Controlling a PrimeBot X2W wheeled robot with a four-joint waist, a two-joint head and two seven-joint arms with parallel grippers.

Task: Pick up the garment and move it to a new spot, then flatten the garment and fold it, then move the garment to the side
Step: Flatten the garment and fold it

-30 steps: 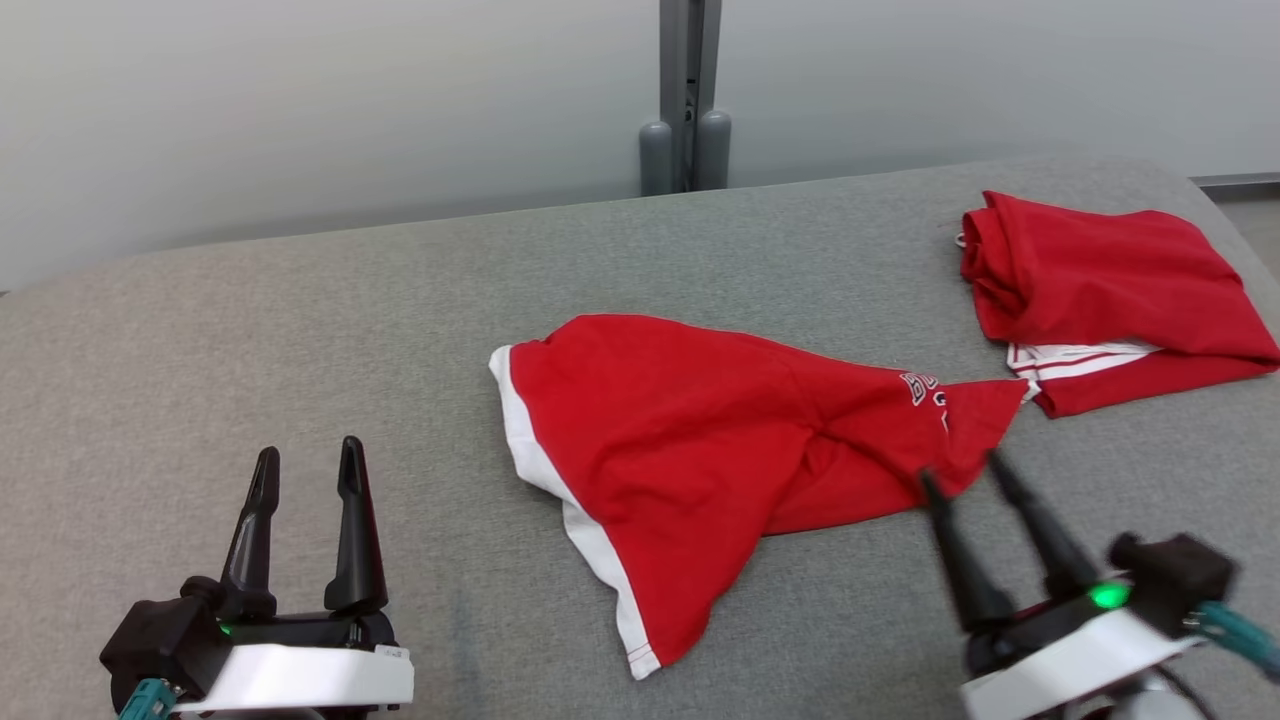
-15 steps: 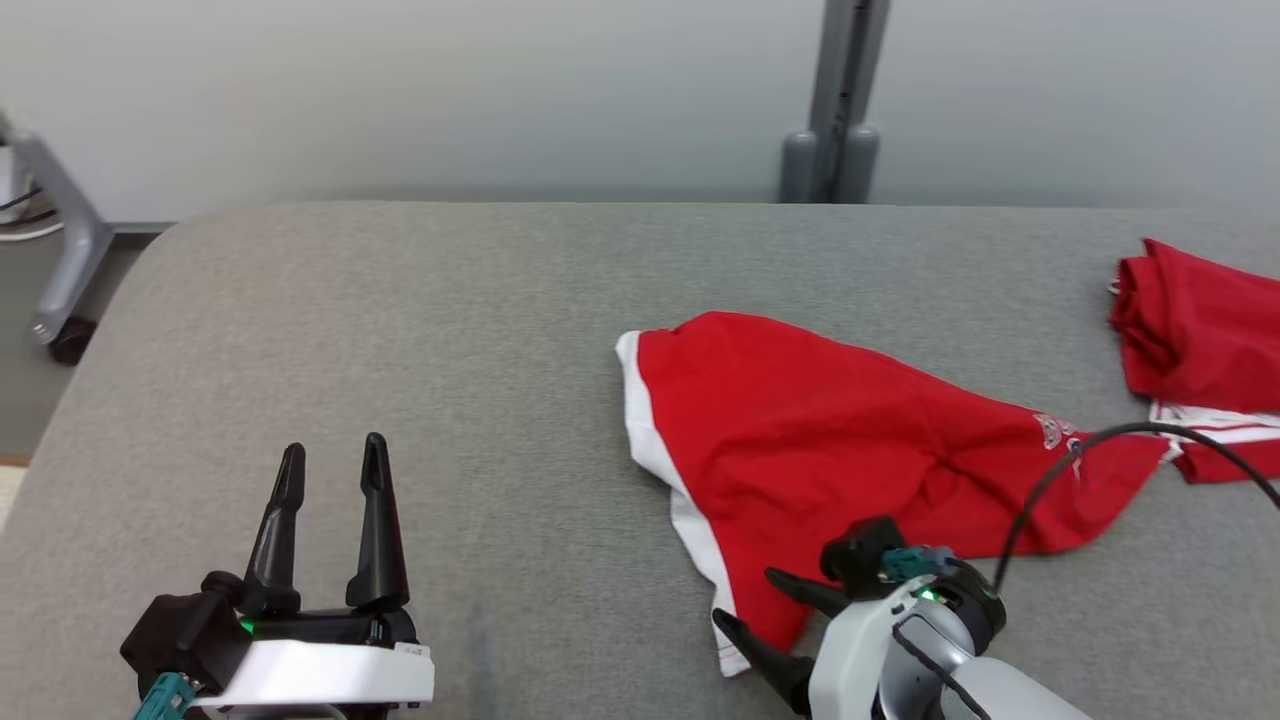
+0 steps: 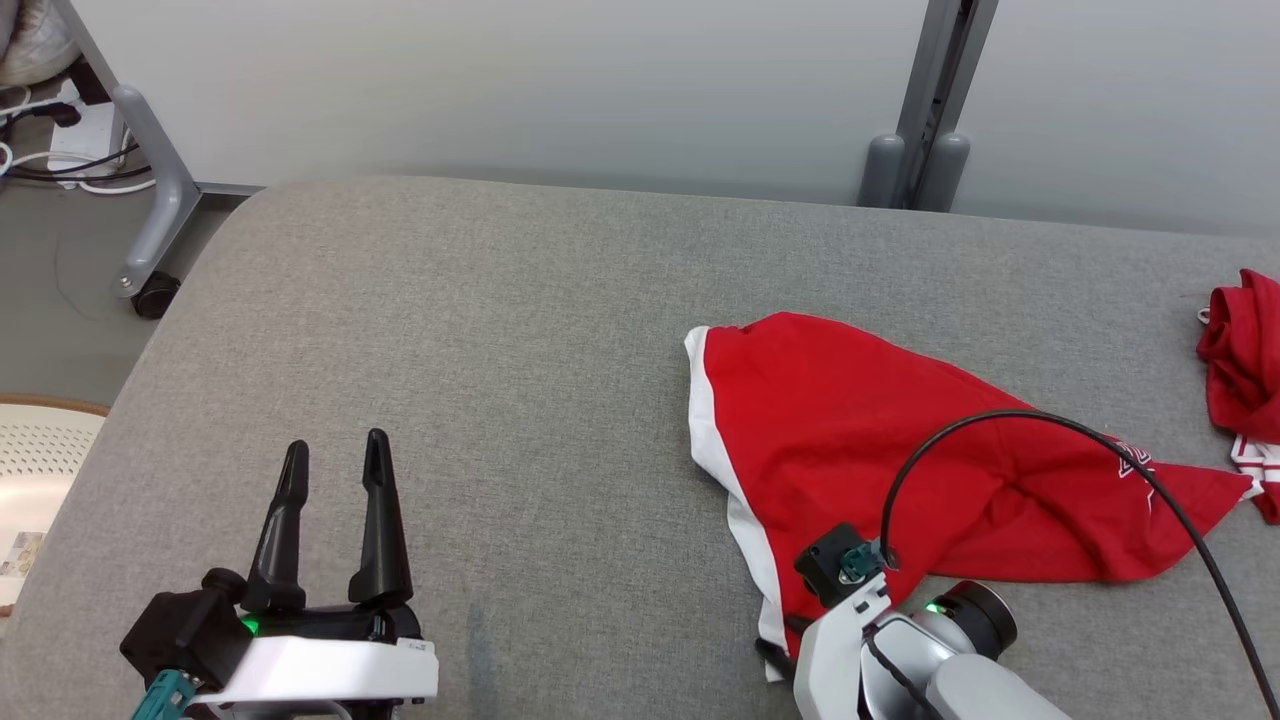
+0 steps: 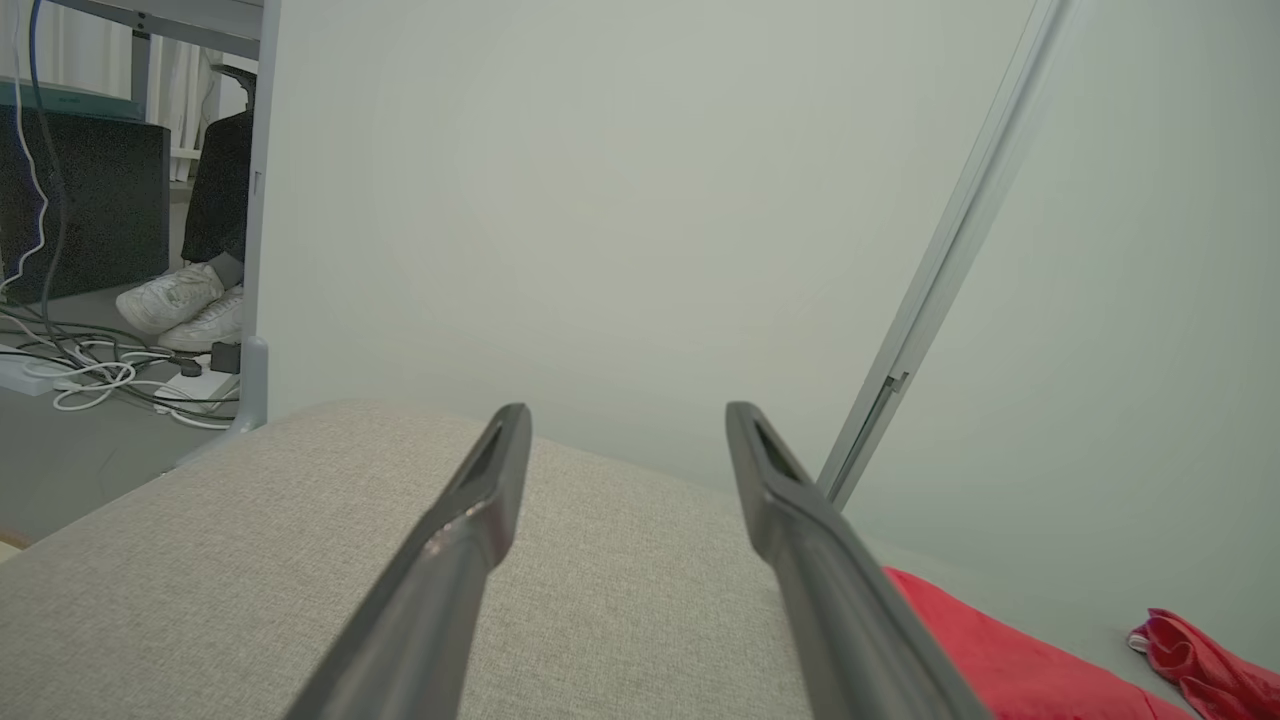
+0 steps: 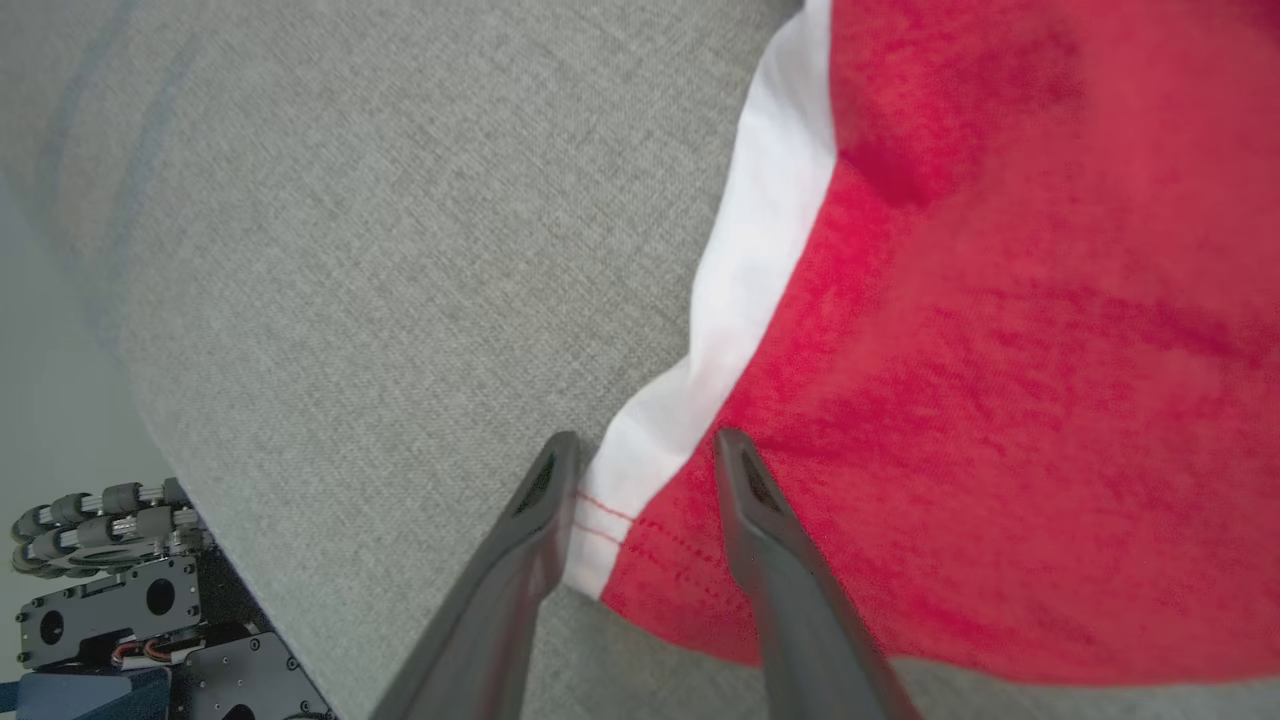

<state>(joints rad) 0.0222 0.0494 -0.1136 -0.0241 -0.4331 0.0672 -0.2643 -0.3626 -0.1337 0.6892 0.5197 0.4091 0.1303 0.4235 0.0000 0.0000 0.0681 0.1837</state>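
Note:
A red garment (image 3: 900,460) with a white band lies crumpled on the grey table (image 3: 480,330); its edge also appears in the left wrist view (image 4: 1000,660). My right gripper (image 5: 640,465) points down at the garment's near corner. Its fingers stand apart on either side of the white-banded hem (image 5: 740,280), tips at the cloth. In the head view the right wrist (image 3: 870,640) hides most of those fingers. My left gripper (image 3: 335,450) rests open over bare table at the lower left, nothing between its fingers (image 4: 470,520).
A second red garment (image 3: 1240,360) lies at the table's right edge. Beyond the table's left edge are a grey caster leg (image 3: 150,230), cables and a white perforated thing (image 3: 40,450). A grey post (image 3: 930,100) stands behind. A person's shoes (image 4: 180,300) rest on the floor.
The head camera has turned left, shifting the picture right. My right gripper has moved from the garment's right end to its near white-banded corner, and its jaws have narrowed. The left gripper is unchanged.

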